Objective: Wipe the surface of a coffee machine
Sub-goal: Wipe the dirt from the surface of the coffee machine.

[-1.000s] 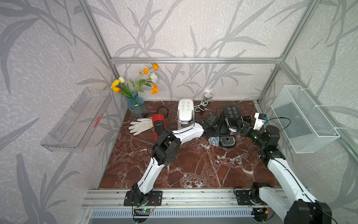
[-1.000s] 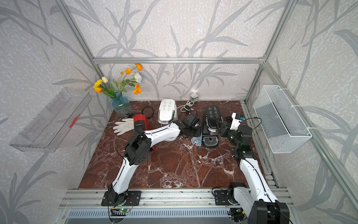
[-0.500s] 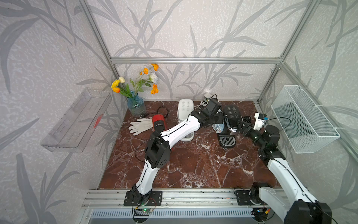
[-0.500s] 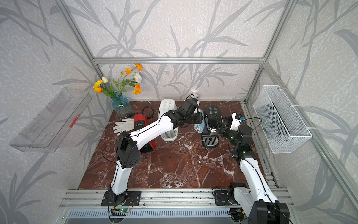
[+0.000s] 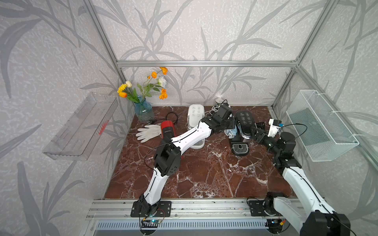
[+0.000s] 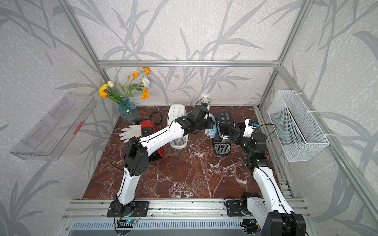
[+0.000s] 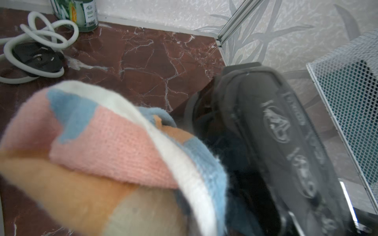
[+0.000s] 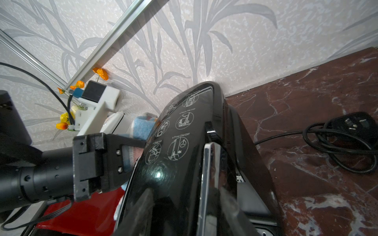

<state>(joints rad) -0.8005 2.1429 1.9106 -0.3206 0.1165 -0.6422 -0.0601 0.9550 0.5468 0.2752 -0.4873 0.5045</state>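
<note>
L gripper [image 5: 229,127] clenched on cloth [image 5: 231,132], pressed to left flank of black coffee machine [image 5: 244,124]; R gripper [image 5: 257,133] part open at right side, prob. as brace.

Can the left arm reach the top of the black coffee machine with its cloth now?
Probably yes. The left gripper, shut on the cloth, is right beside the black coffee machine, and nothing covers the machine's top panel.

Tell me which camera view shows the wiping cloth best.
The left wrist view: the cloth fills the lower left of the frame, showing pink, blue, white and orange patches beside the black coffee machine. In both top views it is a small pale bundle beside the machine. The right wrist view shows only a blue strip behind the machine.
</note>
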